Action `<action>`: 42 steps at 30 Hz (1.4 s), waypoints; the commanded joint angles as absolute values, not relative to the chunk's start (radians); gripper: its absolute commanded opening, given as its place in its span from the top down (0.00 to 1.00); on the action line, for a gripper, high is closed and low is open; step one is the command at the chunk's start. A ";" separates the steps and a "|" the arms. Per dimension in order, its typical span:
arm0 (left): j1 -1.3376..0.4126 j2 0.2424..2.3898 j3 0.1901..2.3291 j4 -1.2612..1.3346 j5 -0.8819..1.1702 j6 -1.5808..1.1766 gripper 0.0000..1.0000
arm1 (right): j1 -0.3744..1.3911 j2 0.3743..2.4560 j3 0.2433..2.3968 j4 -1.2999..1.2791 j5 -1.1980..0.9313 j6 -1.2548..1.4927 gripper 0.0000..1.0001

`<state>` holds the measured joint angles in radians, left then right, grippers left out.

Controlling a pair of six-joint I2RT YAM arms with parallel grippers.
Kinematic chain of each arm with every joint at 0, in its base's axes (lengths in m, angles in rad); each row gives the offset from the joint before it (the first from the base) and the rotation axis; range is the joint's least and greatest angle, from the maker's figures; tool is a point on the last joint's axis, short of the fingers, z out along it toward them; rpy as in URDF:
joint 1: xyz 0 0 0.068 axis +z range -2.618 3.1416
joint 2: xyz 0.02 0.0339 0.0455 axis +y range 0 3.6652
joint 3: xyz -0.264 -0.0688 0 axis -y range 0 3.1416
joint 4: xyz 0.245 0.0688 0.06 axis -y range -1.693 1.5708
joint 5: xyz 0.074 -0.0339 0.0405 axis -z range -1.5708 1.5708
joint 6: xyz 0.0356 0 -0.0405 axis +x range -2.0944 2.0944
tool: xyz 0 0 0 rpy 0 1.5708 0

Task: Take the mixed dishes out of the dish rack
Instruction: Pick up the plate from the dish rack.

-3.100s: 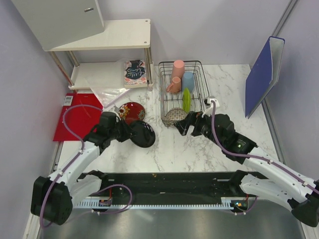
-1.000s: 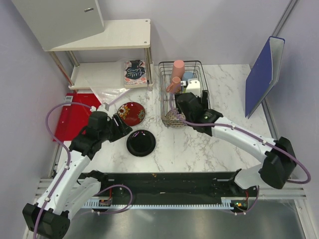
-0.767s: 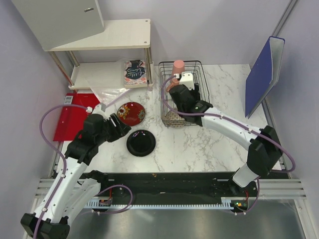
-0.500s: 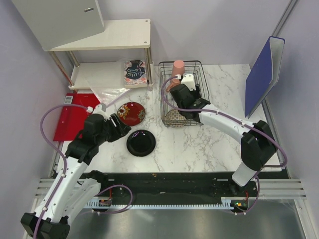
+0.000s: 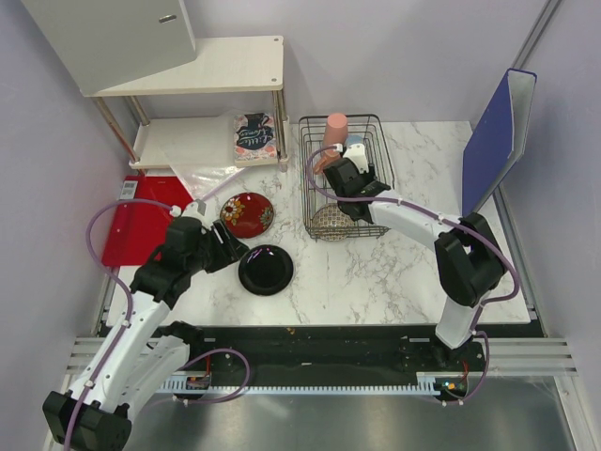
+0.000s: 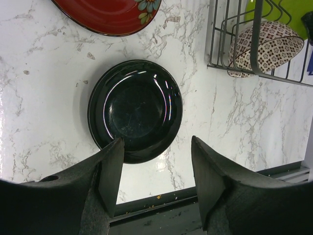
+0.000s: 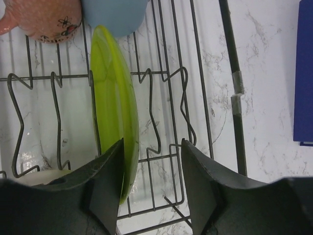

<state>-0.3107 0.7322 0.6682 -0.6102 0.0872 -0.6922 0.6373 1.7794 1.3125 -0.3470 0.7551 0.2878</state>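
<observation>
The dish rack (image 5: pixel 386 188) stands at the back of the marble table. My right gripper (image 7: pixel 151 169) reaches down into it, open. The upright lime-green plate (image 7: pixel 113 122) has its lower rim against the inner face of the left finger, and the right finger stands well clear of it. A small pink mug (image 7: pixel 44 19) and a light-blue cup (image 7: pixel 115 13) lie just beyond the plate. A tall pink cup (image 5: pixel 335 127) and a beige bowl (image 5: pixel 331 223) are also in the rack. My left gripper (image 6: pixel 156 164) hovers open and empty over the left rim of the black plate (image 6: pixel 135 110), which lies flat on the table beside the dark red plate (image 5: pixel 248 213).
A white shelf (image 5: pixel 202 70) with a floral packet (image 5: pixel 254 133) stands at the back left. A red sheet (image 5: pixel 131 230) lies at the left edge. A blue folder (image 5: pixel 498 136) leans at the right. The black base rail (image 5: pixel 310 343) runs along the near edge.
My right gripper has moved further back into the rack over the green plate, and its jaws have narrowed. The left arm has shifted only slightly near the black plate.
</observation>
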 commanded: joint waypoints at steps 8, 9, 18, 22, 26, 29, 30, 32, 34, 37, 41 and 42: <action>-0.313 0.732 0.652 -0.566 0.097 -0.669 0.36 | 0.634 1.815 1.353 -0.328 0.727 0.308 0.64; -0.313 0.732 0.652 -0.566 0.098 -0.669 0.36 | 0.635 1.810 1.353 -0.331 0.730 0.305 0.66; -0.313 0.742 0.653 -0.558 0.106 -0.673 0.36 | 0.649 1.753 1.361 -0.337 0.733 0.302 0.99; -0.313 0.741 0.653 -0.557 0.101 -0.672 0.36 | 0.666 1.729 1.381 -0.364 0.756 0.295 1.00; -0.313 0.747 0.655 -0.554 0.100 -0.672 0.36 | 0.687 1.687 1.388 -0.377 0.779 0.287 1.00; -0.313 0.756 0.657 -0.554 0.101 -0.672 0.36 | 0.699 1.664 1.400 -0.400 0.787 0.284 1.00; -0.313 0.756 0.658 -0.551 0.103 -0.672 0.36 | 0.703 1.657 1.405 -0.409 0.787 0.282 1.00; -0.313 0.762 0.658 -0.549 0.101 -0.672 0.36 | 0.713 1.631 1.416 -0.426 0.788 0.284 1.00; -0.314 0.764 0.660 -0.548 0.101 -0.673 0.36 | 0.730 1.599 1.425 -0.437 0.792 0.279 1.00; -0.313 0.773 0.664 -0.543 0.101 -0.673 0.36 | 0.762 1.551 1.433 -0.465 0.819 0.267 1.00; -0.314 0.785 0.673 -0.535 0.100 -0.675 0.36 | 0.830 1.526 1.471 -0.549 0.912 0.241 1.00; -0.313 0.790 0.676 -0.537 0.100 -0.676 0.36 | 0.856 1.523 1.476 -0.560 0.929 0.236 1.00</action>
